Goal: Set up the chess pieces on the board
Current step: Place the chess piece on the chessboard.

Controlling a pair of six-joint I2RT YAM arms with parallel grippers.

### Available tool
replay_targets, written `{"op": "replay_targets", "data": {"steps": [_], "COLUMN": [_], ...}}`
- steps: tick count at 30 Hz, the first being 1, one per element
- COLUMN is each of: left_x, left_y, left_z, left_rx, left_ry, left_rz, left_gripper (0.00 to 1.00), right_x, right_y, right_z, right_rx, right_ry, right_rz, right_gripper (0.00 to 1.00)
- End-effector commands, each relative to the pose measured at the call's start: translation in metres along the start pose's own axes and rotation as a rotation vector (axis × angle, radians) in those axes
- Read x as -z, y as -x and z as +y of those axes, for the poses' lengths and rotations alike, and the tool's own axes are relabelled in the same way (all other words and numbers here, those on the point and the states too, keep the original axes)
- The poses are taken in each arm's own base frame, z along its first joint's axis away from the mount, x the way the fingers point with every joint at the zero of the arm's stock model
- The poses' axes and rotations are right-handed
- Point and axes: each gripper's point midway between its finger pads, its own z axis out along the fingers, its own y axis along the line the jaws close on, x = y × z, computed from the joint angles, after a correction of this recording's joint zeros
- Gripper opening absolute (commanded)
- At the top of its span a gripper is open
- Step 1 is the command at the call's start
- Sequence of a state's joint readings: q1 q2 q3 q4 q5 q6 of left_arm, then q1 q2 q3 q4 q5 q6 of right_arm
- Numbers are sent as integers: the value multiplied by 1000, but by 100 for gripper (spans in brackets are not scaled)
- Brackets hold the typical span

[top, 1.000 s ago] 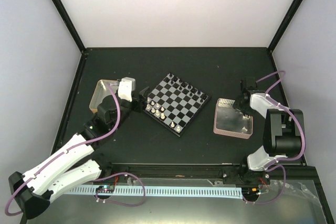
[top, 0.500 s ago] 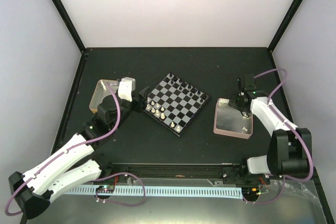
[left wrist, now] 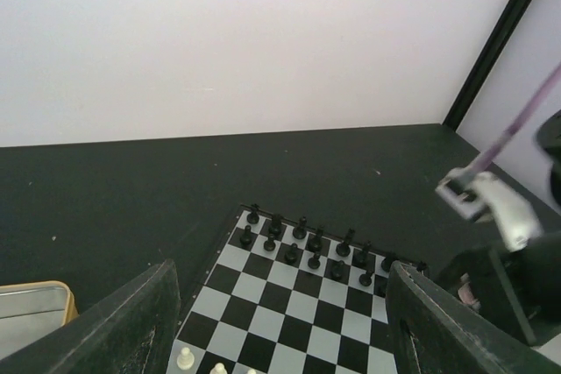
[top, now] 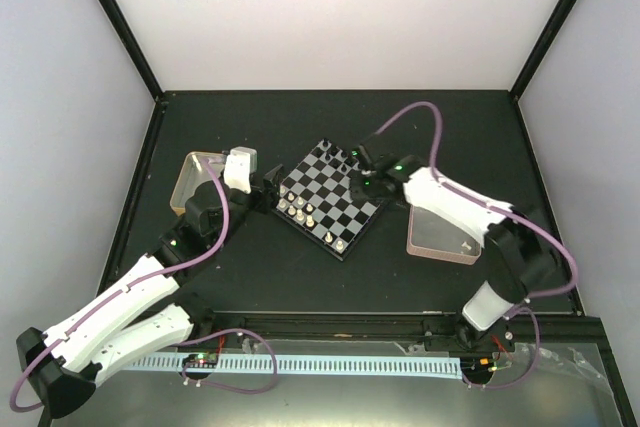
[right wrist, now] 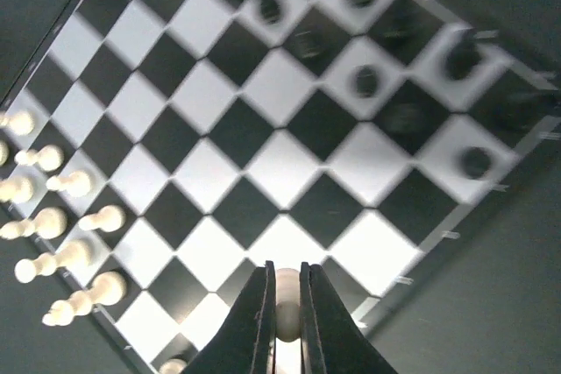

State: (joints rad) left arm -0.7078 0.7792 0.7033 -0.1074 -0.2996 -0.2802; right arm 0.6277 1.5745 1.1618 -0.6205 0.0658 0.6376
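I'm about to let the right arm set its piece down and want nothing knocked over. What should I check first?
1. Right gripper shut on white piece: ok.
2. Gripper over the board: ok.
3. Squares just ahead of it bare: ok.
4. Which piece it is, and whether upright: cannot tell.
5. Left gripper open, at the board's edge, apart from the right gripper: ok.

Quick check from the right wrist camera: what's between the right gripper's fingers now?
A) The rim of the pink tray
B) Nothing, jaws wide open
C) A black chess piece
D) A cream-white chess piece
D: the right wrist view shows the right gripper closed on a small cream-white chess piece, held over the near edge of the board.
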Motion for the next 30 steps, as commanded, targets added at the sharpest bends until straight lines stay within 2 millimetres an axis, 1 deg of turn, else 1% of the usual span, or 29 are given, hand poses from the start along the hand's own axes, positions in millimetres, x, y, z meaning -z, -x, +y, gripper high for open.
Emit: {"op": "replay_targets", "data": {"steps": [1, 3, 6, 9, 12, 15, 18, 26, 30], "left_x": [3, 3, 2, 1, 1, 0, 0, -1, -1], "left_y": [14, 14, 14, 13, 11, 11, 11, 9, 9], "left_z": [3, 3, 4, 5, 7, 6, 7, 7, 6], "left_rx": [5, 3, 4, 7, 11, 13, 14, 14, 17], "left_ry": [16, 18, 22, 29, 33, 31, 32, 32, 28], "left_rz": [-40, -43, -44, -40, -37, -36, -34, -28, -27], "left_gripper": [67, 67, 67, 67, 67, 67, 67, 67, 67], "right_x": [-20, -29, -43, -55, -64, -72, -77, -84, -85], "right_y": [-15, -21, -36, -49, -53, -54, -52, -56, -57], "right_z": [51, 71, 93, 105, 114, 112, 110, 106, 105], "right_rx": [69, 102, 150, 187, 207, 220, 222, 230, 232], "right_ry": [49, 68, 75, 59, 55, 17, -7, -33, -35], "right_rz": [51, 75, 117, 151, 161, 169, 165, 182, 185], "right_gripper": [4, 4, 4, 5, 5, 5, 5, 5, 8]}}
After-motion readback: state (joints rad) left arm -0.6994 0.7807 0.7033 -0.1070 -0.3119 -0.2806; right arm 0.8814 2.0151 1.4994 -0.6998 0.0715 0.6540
